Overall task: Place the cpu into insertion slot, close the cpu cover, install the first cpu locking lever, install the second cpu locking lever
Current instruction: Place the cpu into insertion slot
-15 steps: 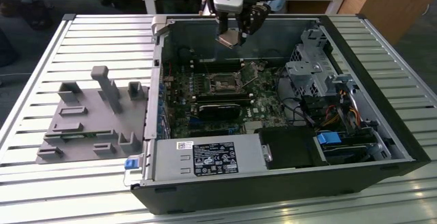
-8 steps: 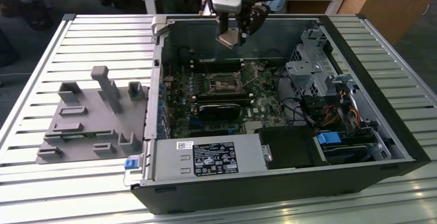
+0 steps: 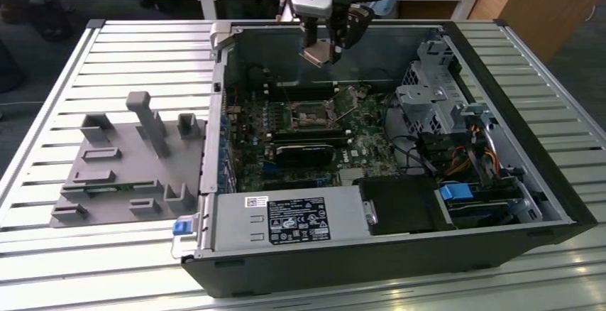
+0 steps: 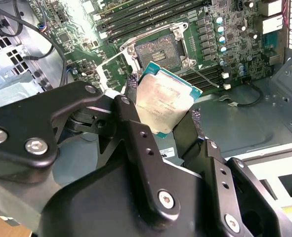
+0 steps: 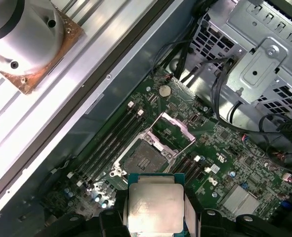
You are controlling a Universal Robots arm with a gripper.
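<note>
Closest in, the pincer (image 4: 163, 106) is clamped on the cpu (image 4: 164, 101). Its black fingers (image 4: 132, 84) press two opposite edges of the chip, and the dull metal top faces the camera in both wrist views. In the first wrist view the cpu (image 5: 154, 207) sits squarely between the two fingers (image 5: 119, 217), level and held in the air, apart from the board beneath it.

Beyond the chip lies the green motherboard (image 5: 220, 163). The insertion slot (image 5: 138, 159) is bare, and its grid of contacts is exposed. The cpu cover (image 5: 173, 129) is raised on its hinge just beside the slot, a silvery frame tilted up off the board. Long black memory slots (image 5: 108, 143) run along the slot's other side.

In the exterior view the pincer (image 3: 322, 50) hangs at the upper centre of the frame, over the far edge of the open computer case (image 3: 379, 268). The cpu (image 3: 317, 57) is at its tip, well above the insertion slot (image 3: 311, 118) at the middle of the board. A power supply (image 3: 284, 219) fills the case's near corner, and a metal drive cage (image 3: 431, 98) stands toward the exterior view's right.

The case lies on a slatted metal desk (image 3: 142, 48). A grey moulded fixture tray (image 3: 123, 176) rests on the desk at the exterior view's left, just beside the case.
</note>
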